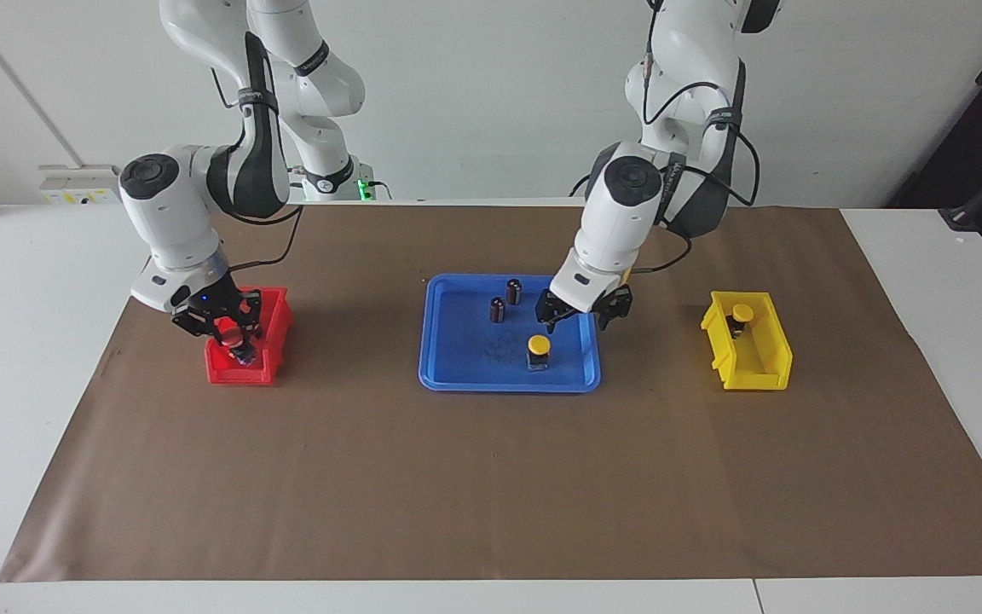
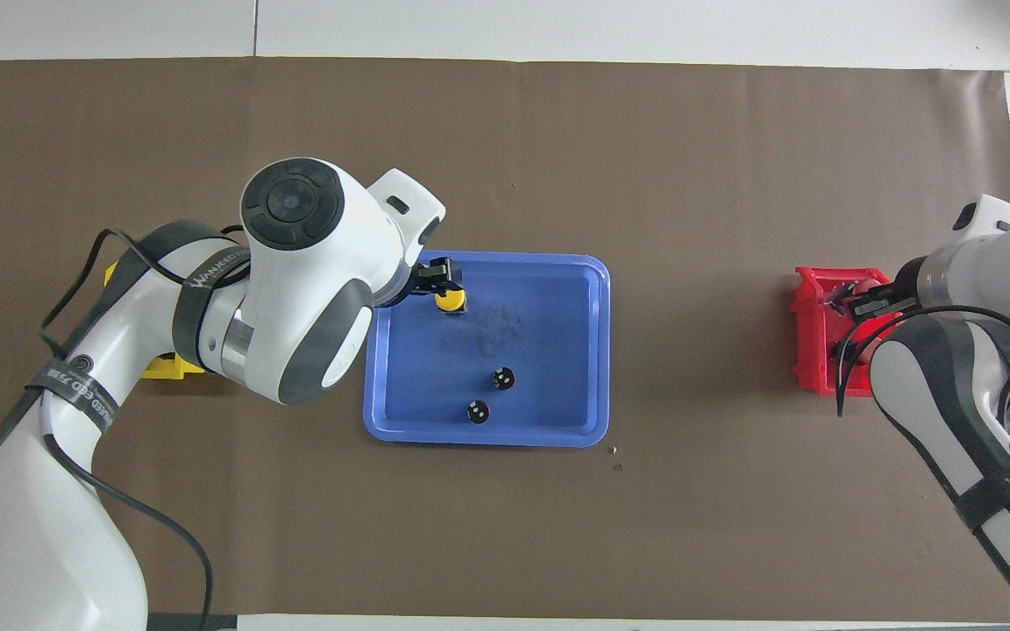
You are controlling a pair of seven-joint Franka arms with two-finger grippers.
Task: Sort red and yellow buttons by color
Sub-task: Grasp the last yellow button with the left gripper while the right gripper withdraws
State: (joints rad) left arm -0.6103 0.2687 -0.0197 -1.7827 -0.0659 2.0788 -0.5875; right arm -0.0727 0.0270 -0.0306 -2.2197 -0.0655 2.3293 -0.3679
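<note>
A yellow button (image 1: pixel 539 349) (image 2: pixel 450 301) stands in the blue tray (image 1: pixel 491 385) (image 2: pixel 594 350). My left gripper (image 1: pixel 578 319) (image 2: pixel 436 278) hangs open over the tray, just above and beside that button, touching nothing. Another yellow button (image 1: pixel 742 315) sits in the yellow bin (image 1: pixel 765 368). My right gripper (image 1: pixel 232 329) (image 2: pixel 852 303) is down in the red bin (image 1: pixel 274 339) (image 2: pixel 809 350), shut on a red button (image 1: pixel 233 335). The right arm hides part of the red bin's inside.
Two dark capless cylinders (image 1: pixel 514 292) (image 1: pixel 498 309) stand in the tray nearer the robots than the yellow button. The left arm covers most of the yellow bin (image 2: pixel 168 367) from overhead. A brown mat (image 1: pixel 491 477) covers the table.
</note>
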